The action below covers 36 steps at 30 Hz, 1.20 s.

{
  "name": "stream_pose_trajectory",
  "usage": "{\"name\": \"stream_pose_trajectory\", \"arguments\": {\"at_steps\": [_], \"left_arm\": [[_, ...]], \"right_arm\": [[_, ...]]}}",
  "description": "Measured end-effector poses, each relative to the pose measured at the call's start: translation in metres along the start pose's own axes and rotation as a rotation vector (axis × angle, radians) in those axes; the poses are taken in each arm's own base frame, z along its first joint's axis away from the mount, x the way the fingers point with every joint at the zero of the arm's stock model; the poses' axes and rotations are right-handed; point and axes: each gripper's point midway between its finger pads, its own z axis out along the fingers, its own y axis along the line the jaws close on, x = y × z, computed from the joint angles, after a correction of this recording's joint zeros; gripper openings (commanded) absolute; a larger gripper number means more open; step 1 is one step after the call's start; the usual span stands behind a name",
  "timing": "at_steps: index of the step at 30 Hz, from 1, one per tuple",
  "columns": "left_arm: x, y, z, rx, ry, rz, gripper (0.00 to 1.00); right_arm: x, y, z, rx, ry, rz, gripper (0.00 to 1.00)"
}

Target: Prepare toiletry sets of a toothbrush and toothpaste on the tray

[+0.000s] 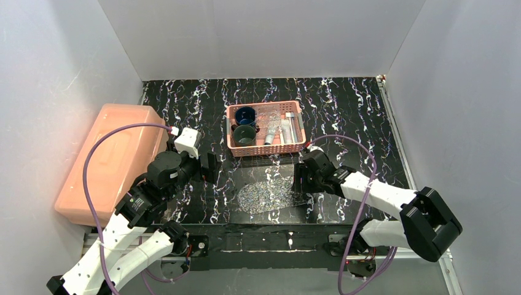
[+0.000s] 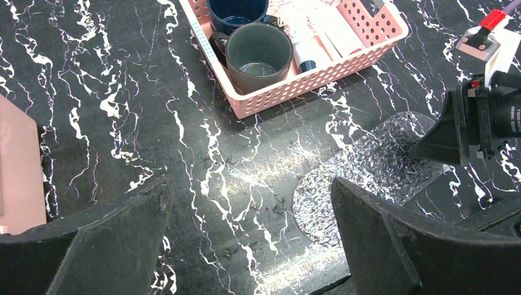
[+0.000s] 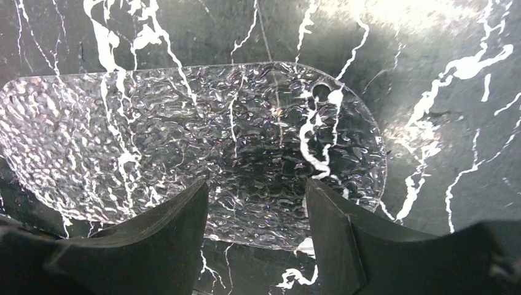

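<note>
The clear speckled tray (image 1: 267,193) lies flat on the black marbled table, in front of the pink basket (image 1: 265,147). Nothing lies on the tray. In the basket, a toothpaste tube (image 2: 305,49) with a dark cap rests beside slim white pieces, among them a toothbrush (image 1: 293,128). My right gripper (image 3: 257,203) hangs open over the tray's (image 3: 184,135) right end, its fingers astride the near edge, nothing between them. My left gripper (image 2: 249,196) is wide open and empty over bare table, left of the tray (image 2: 368,166).
Two cups share the basket's left half, a blue one (image 1: 246,115) and a grey-green one (image 1: 244,135). A big salmon plastic box (image 1: 107,163) fills the table's left side. White walls close in the back and both sides.
</note>
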Motion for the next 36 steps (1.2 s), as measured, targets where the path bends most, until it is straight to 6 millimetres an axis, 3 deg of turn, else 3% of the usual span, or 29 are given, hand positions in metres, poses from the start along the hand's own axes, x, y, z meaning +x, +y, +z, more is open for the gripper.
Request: {"name": "stream_pose_trajectory", "arguments": {"at_steps": [15, 27, 36], "left_arm": [[0.000, 0.000, 0.000, 0.000, 0.000, -0.004, 0.99], [0.013, -0.019, -0.004, 0.084, 0.062, -0.103, 0.99], [0.040, -0.051, -0.003, 0.206, 0.235, -0.227, 0.99]], "right_arm": [[0.024, 0.014, -0.010, -0.020, -0.036, 0.053, 0.68], [0.037, -0.002, -0.025, 0.066, 0.023, 0.050, 0.72], [0.013, 0.008, -0.045, 0.070, -0.016, 0.016, 0.72]]}}
